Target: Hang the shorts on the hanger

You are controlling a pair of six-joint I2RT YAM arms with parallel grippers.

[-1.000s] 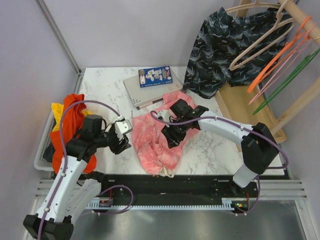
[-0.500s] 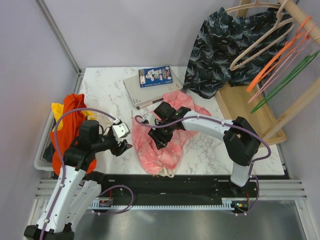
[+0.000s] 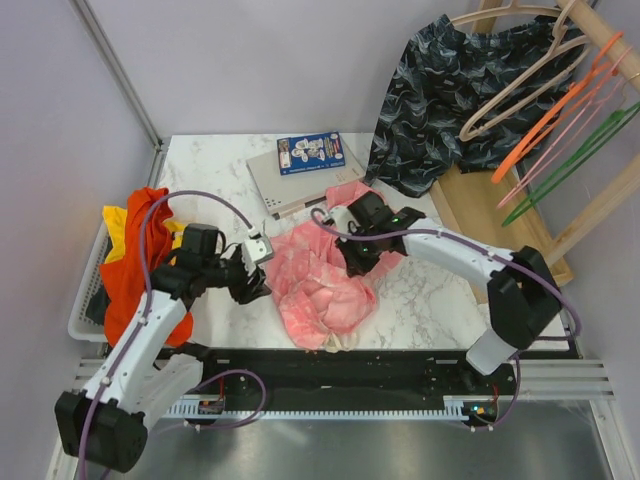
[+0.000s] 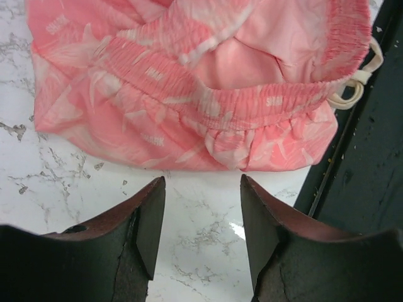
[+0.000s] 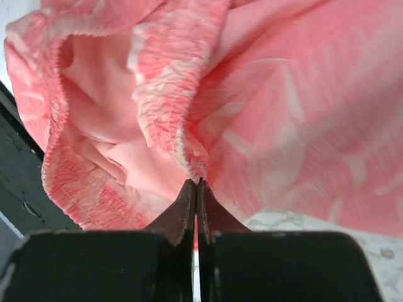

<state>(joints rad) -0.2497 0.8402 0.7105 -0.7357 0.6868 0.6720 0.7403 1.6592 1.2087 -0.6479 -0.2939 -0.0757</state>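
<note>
Over at the left edge of the table point(image 3: 205, 175) a white basket point(image 3: 84, 312) holds an orange-red garment point(image 3: 140, 245) that spills over its rim, with something yellow point(image 3: 114, 217) tucked behind it. On the right a wooden rack point(image 3: 590, 215) carries the hanger point(image 3: 520, 88), pale beige and bare, hooked beside an orange hanger point(image 3: 545, 126) and a green hanger point(image 3: 570, 166); dark navy shorts point(image 3: 440, 100) hang at the rack's far end.

The shorts point(image 3: 318, 285) lie crumpled on the marble in the middle of the table, between the two arms and well apart from the rack. Their long axis runs from the far right toward the near edge, the elastic waist at the near end and gaping open, the pale drawstring point(image 4: 362, 82) trailing over the black rail.

The right gripper point(image 5: 196, 182) has its fingers pressed together on a fold of the waistband, lifting that fold a little off the rest of the cloth. The left gripper point(image 4: 201, 214) is partly open over bare marble, just beside the left edge of the shorts, touching nothing that I can see.

Behind the shorts sits a flat grey box point(image 3: 285, 185) with a blue booklet point(image 3: 308, 152) on top, near the far leg of the shorts
</note>
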